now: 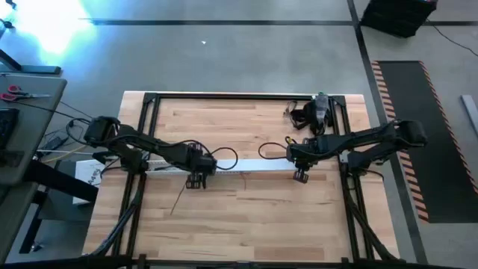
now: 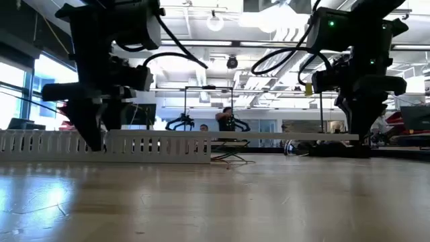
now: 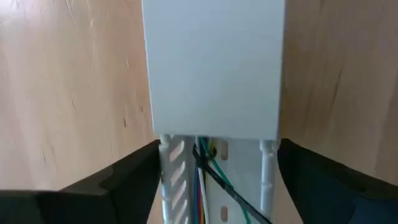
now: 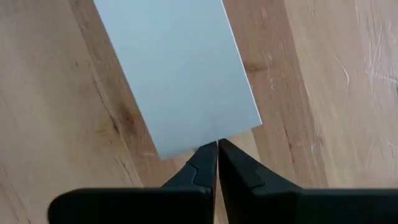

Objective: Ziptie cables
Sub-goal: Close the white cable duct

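We see the left gripper with its jaws spread wide, one dark finger on either side of the white slotted channel, clamping it. In the left wrist view the cables lie inside that channel: green, dark and some coloured strands, too bunched for us to count. A flat white cover strip lies over the channel beyond the jaws and hides the rest of the cables.

The right gripper has its jaws pressed together on the end edge of the same cover strip; what lies beneath the strip there is hidden.

In the high view the left gripper sits left of centre and the right gripper right of centre, with the single cover strip running between them across the wooden tabletop. We make out one thin loose strand trailing towards the lower left, hard to identify. A dark clutter sits at the upper right of the tabletop, too small to make out.

In the low view the channel stands at the left, and the strip hangs raised at the right.
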Controlling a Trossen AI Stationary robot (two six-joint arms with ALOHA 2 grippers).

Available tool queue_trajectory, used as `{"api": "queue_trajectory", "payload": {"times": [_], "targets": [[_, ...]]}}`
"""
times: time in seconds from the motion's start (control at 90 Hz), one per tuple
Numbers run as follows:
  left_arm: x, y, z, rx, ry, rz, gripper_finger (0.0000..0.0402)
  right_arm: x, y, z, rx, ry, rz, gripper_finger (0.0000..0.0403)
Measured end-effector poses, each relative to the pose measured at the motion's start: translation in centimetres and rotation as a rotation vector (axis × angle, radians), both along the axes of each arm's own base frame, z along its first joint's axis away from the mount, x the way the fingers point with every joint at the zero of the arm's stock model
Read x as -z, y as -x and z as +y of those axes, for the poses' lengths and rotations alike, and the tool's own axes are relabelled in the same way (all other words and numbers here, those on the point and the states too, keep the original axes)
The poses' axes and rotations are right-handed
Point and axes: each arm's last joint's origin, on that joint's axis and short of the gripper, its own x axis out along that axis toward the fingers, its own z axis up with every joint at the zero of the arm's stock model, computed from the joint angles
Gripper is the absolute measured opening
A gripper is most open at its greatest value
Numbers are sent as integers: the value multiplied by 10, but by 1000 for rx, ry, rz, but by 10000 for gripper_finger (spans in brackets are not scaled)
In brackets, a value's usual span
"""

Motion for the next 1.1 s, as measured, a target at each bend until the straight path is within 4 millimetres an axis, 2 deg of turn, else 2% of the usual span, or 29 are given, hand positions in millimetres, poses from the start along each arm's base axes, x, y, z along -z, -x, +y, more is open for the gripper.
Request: {"api": "queue_trajectory", "payload": {"times": [0.322,0.511,0.922,1.1], "targets": [[0,13,2,-43,-14,123,295,0,0,0,-3,1,0,0],[0,9,1,-5,-16,91,293,0,-1,0,-28,7,-4,0],[0,3,0,22,-7,38,233,-1,-6,-1,-86,58,-55,0],[0,4,1,22,-18,44,226,-1,-9,-1,-102,64,-86,0]]}}
